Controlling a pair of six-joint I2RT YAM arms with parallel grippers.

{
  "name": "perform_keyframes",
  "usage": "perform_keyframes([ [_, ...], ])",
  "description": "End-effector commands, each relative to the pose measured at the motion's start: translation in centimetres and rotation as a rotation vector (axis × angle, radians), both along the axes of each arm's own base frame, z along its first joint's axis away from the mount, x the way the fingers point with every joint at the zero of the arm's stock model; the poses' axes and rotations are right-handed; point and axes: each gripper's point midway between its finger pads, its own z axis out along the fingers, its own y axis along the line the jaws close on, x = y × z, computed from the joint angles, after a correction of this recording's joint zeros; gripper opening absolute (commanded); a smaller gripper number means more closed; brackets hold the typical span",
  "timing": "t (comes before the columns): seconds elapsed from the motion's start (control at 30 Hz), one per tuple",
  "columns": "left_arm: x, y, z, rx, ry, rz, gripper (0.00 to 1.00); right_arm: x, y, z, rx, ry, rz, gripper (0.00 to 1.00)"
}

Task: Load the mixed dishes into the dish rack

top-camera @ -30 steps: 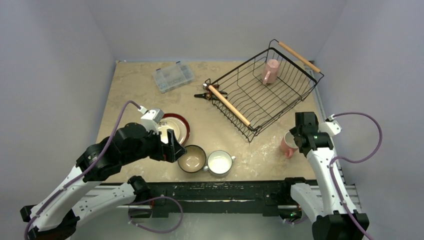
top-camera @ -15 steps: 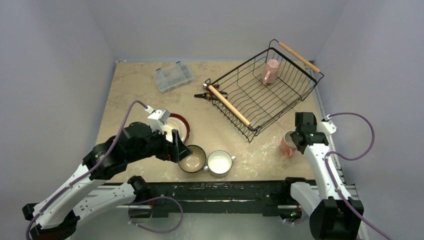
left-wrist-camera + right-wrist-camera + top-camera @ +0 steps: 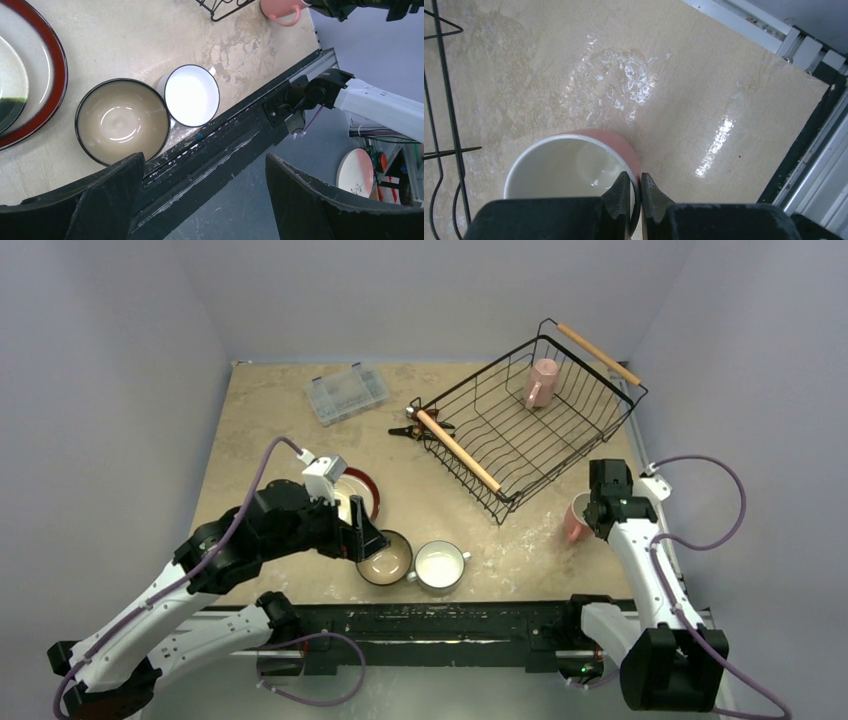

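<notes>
Nearest, the left fingers (image 3: 107, 200) hang spread wide over the beige bowl (image 3: 122, 121) and white two-handled cup (image 3: 191, 95), side by side on the bench (image 3: 125, 40). To the right, the right fingers (image 3: 623, 192) pinch a pink mug (image 3: 569, 170) by its rim. Farther back, the dish rack (image 3: 530, 420) holds a second pink mug (image 3: 541, 382)

Robot lab cell: blank walls (image 3: 420, 290) enclose tabletop (image 3: 270, 430); black mounting rail (image 3: 450, 622) at edge.

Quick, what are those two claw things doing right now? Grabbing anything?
Left tool: open, holding nothing.
Right tool: closed, pinching the rim of the pink mug.
</notes>
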Motion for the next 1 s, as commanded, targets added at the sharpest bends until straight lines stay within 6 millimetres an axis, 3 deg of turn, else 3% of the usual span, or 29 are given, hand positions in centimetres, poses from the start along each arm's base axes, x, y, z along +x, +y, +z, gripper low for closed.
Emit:
perform_keyframes([
  [0.0, 0.4, -2.0, 1.7, -0.068, -0.001, -0.034, 0.89, 1.4, -1.0, 7.7, -0.072, -0.173, 0.003, 0.00],
  [0.27, 0.2, -3.6, 2.9, -0.149, 0.023, -0.062, 0.88, 0.0, -2.4, 18.0, -0.207, -0.265, 0.045, 0.00],
  [0.33, 0.0, -3.8, 3.2, -0.175, 0.028, -0.067, 0.88, 0.9, -1.1, 21.2, -0.193, -0.349, 0.159, 0.00],
  [0.43, -0.3, -4.1, 3.7, -0.218, 0.036, -0.072, 0.88, 2.8, 2.7, 27.2, -0.163, -0.577, 0.417, 0.00],
  [0.53, -0.5, -4.2, 4.6, -0.271, 0.045, -0.065, 0.87, 3.7, 6.5, 30.5, -0.096, -0.670, 0.626, 0.00],
  [0.7, -0.7, -4.0, 7.2, -0.377, 0.025, -0.041, 0.84, 4.5, 12.4, 32.8, 0.010, -0.720, 0.840, 0.00],
  [0.87, 0.2, -3.8, 9.8, -0.379, 0.010, 0.010, 0.82, 4.3, 20.0, 32.0, 0.075, -0.655, 0.992, 0.00],
  [0.97, 1.3, -3.4, 10.6, -0.323, 0.026, 0.077, 0.76, 3.0, 25.0, 31.3, 0.052, -0.615, 1.041, 0.00],
])
